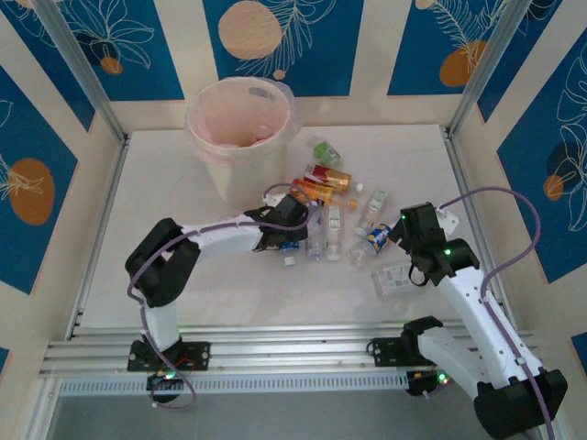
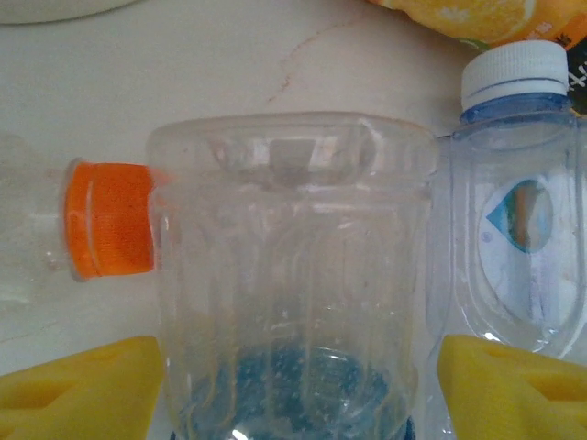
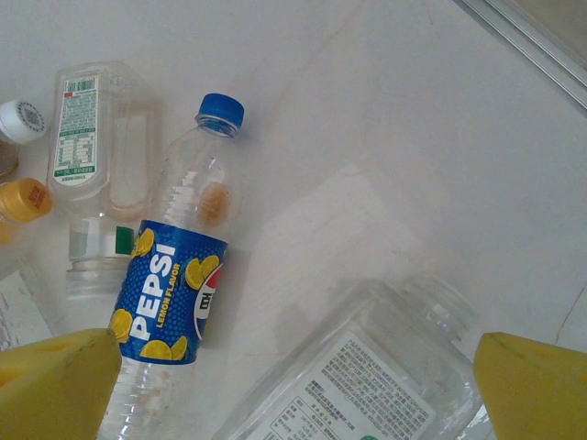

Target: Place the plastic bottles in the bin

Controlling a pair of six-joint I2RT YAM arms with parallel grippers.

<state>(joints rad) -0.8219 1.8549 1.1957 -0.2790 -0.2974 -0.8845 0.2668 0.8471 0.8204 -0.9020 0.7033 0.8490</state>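
A clear ribbed bottle (image 2: 293, 275) lay between the yellow fingers (image 2: 73, 390) of the left gripper (image 2: 298, 394), which sat wide astride it; whether they pressed it we could not tell. The other plastic bottles (image 1: 333, 220) clustered beside it, with bare white table (image 1: 165, 183) to their left. The round translucent bin (image 1: 238, 174) stood far-left of them. The right gripper (image 3: 293, 385) hung fully spread over them, holding nothing.

A white tabletop (image 1: 165, 183), faintly marbled and evenly lit with only soft shadows, sits inside a frame of slanting aluminium posts (image 1: 84, 78) at its far left and far right corners. A ribbed aluminium rail (image 1: 293, 348) runs along the near edge. Cream walls (image 1: 385, 110) rise on the far, left and right sides, set with deep blue panels (image 1: 303, 55) bearing white leaf drawings and orange discs (image 1: 249, 29).
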